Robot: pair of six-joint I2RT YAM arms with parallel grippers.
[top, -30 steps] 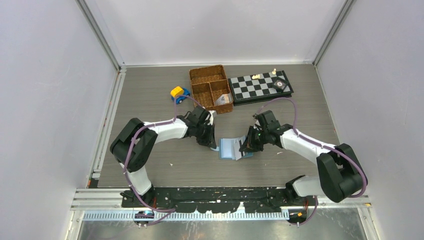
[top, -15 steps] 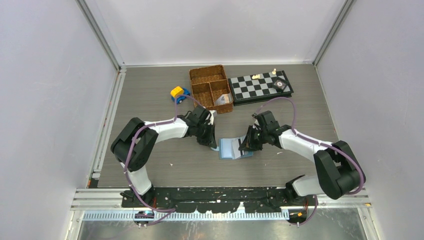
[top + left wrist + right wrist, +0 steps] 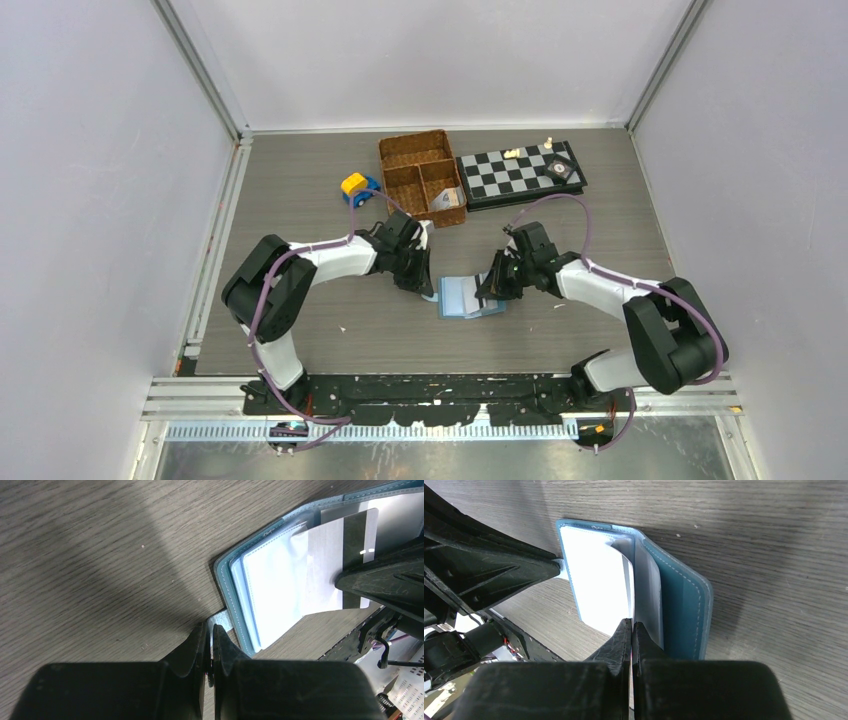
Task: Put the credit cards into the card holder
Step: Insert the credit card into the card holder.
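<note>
The teal card holder (image 3: 462,298) lies open on the table between both arms, its pale inner pockets facing up. My left gripper (image 3: 210,626) is shut on the small pale snap tab at the holder's left edge (image 3: 227,587). My right gripper (image 3: 631,622) is shut on a white credit card (image 3: 629,587) standing on edge among the pockets. In the left wrist view that card (image 3: 330,555) shows a black stripe and lies partly inside a clear pocket, with the right gripper's fingers (image 3: 385,580) on its outer end. Another card (image 3: 447,198) lies in the basket.
A brown wicker divided basket (image 3: 415,160) stands behind the arms. To its right is a chessboard (image 3: 520,172) with a few pieces on it. A blue and yellow toy (image 3: 357,186) sits to the left of the basket.
My right gripper has shifted slightly left with the card, further over the open holder. The left gripper has stayed on the tab.
</note>
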